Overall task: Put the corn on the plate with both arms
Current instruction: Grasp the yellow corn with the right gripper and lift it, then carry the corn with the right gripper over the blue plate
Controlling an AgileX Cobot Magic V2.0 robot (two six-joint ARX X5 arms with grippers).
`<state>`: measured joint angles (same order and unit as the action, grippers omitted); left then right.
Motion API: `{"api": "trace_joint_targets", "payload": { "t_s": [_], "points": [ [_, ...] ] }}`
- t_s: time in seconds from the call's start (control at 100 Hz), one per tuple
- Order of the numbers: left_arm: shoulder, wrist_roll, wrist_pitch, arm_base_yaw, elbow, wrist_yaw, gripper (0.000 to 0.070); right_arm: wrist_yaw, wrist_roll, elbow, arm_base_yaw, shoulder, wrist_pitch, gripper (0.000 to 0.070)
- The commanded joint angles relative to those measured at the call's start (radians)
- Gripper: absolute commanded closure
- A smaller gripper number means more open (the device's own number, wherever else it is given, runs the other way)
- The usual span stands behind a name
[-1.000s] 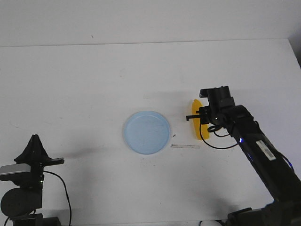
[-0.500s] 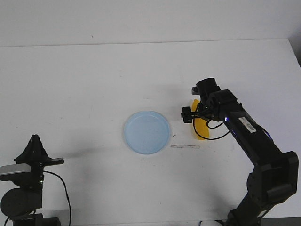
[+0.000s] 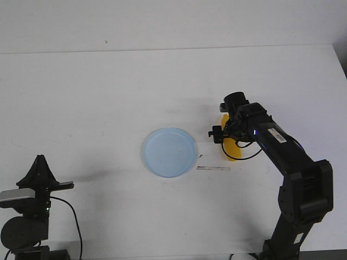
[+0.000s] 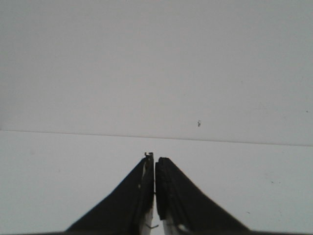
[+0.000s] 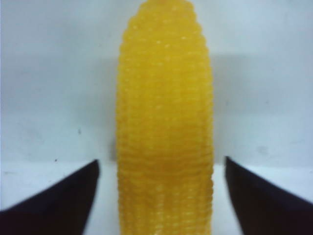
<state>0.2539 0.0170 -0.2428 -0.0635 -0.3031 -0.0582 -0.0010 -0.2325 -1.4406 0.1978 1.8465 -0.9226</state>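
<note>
The yellow corn (image 3: 230,149) lies on the white table just right of the pale blue plate (image 3: 169,151). My right gripper (image 3: 226,129) hangs over the corn, covering its middle. In the right wrist view the corn (image 5: 165,127) fills the centre, and the two black fingers (image 5: 54,198) stand wide apart on either side of it without touching; the gripper (image 5: 161,169) is open. My left gripper (image 3: 39,169) rests at the near left, far from the plate. In the left wrist view it (image 4: 154,161) is shut and empty, over bare table.
A small pale strip (image 3: 213,168) lies on the table between the plate and the corn, toward the front. The table's far edge (image 3: 162,50) meets a white wall. The right arm's base (image 3: 293,238) stands at the near right.
My right arm has swung in and lowered over the corn, its gripper now straddling it. The corn, the plate and the left arm have not moved.
</note>
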Motion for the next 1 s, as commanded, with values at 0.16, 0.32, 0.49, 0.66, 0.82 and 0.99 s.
{"api": "trace_joint_targets", "payload": {
  "t_s": [0.16,0.32,0.49,0.66,0.82,0.99],
  "points": [
    [-0.001,-0.005,-0.013,-0.002,-0.006,-0.006,0.0697,-0.001,-0.003,-0.012,-0.002,0.023,0.008,0.0436],
    [-0.001,-0.005,-0.013,-0.002,-0.006,-0.005,0.0697,-0.019,-0.006,-0.039,0.003,-0.011,-0.027,0.0436],
    [-0.001,-0.005,-0.013,-0.002,-0.006,-0.006,0.0698,-0.196,-0.005,-0.105,0.06,-0.047,-0.041,0.0436],
    [-0.001,-0.005,-0.013,-0.002,-0.006,-0.005,0.0697,-0.463,-0.007,-0.118,0.144,-0.044,0.011,0.0436],
    [-0.001,-0.005,-0.013,-0.002,-0.006,-0.005,0.0697,-0.47,-0.05,-0.118,0.254,-0.008,0.069,0.0434],
    [-0.001,-0.005,-0.013,-0.002,-0.006,-0.005,0.0697,-0.47,-0.095,-0.118,0.316,0.057,0.087,0.0374]
  ]
}}
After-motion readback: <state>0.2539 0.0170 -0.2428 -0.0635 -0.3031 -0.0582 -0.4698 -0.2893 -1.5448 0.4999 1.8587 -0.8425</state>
